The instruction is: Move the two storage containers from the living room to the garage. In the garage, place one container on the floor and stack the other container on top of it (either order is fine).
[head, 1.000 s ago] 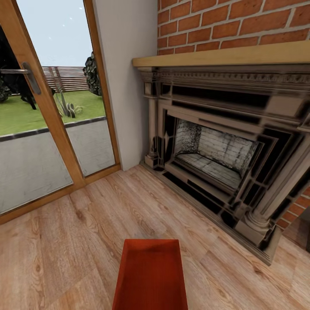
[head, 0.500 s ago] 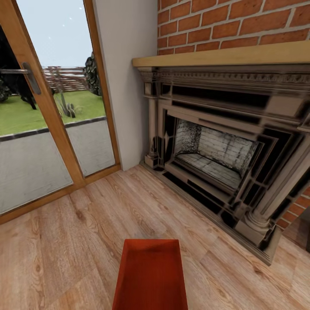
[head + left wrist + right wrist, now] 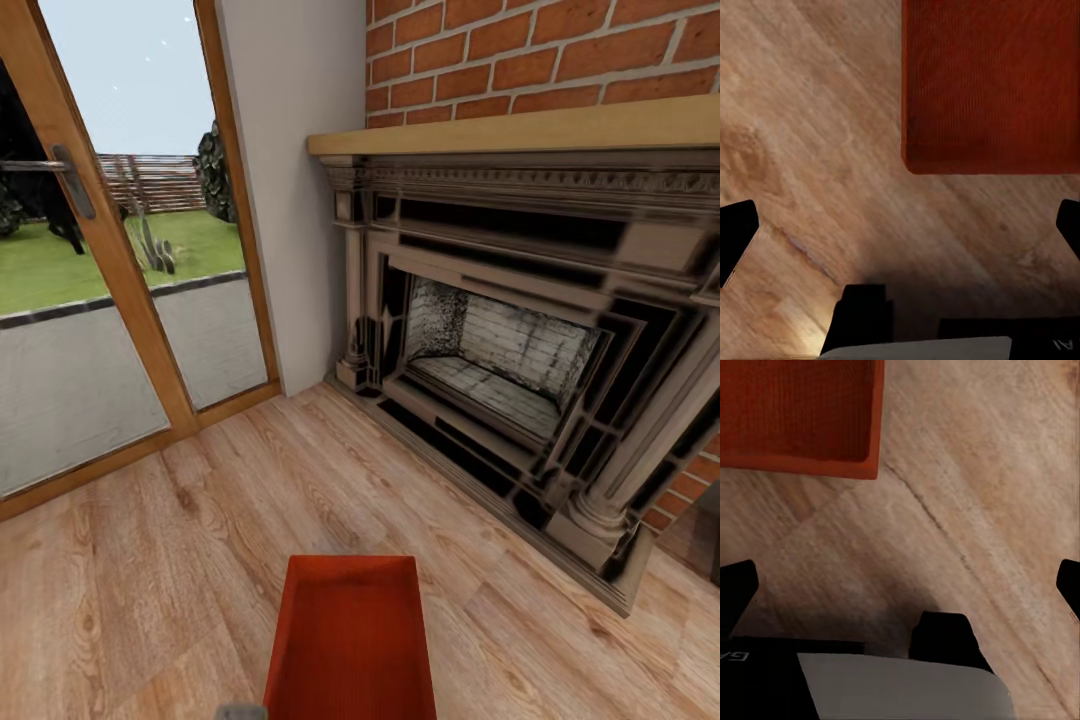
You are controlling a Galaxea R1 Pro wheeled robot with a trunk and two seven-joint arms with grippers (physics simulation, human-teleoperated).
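Black fingertips frame both of my wrist views at the far edges, so my left gripper (image 3: 900, 225) and my right gripper (image 3: 900, 585) are both spread wide with nothing between the fingers, only bare wood floor (image 3: 802, 127) under them.

Ahead of both grippers lies one orange-red bin (image 3: 350, 640), flat on the planks, open side up and empty. From the left gripper its near corner sits forward and off toward my right side; from the right gripper the matching corner (image 3: 795, 416) sits forward and off toward my left. So the bin lies between the two arms, about evenly, and neither is clearly nearer. Its long axis runs straight away from me, toward the fireplace (image 3: 520, 370), with a short wall closest to me. I judge a two-sided grip on the long walls would suit, each gripper coming in from its own side.

Beyond it are a brick chimney breast (image 3: 540, 55) and a glass door (image 3: 100, 280). I can make out faint marks on my gripper bodies, but none I can read.
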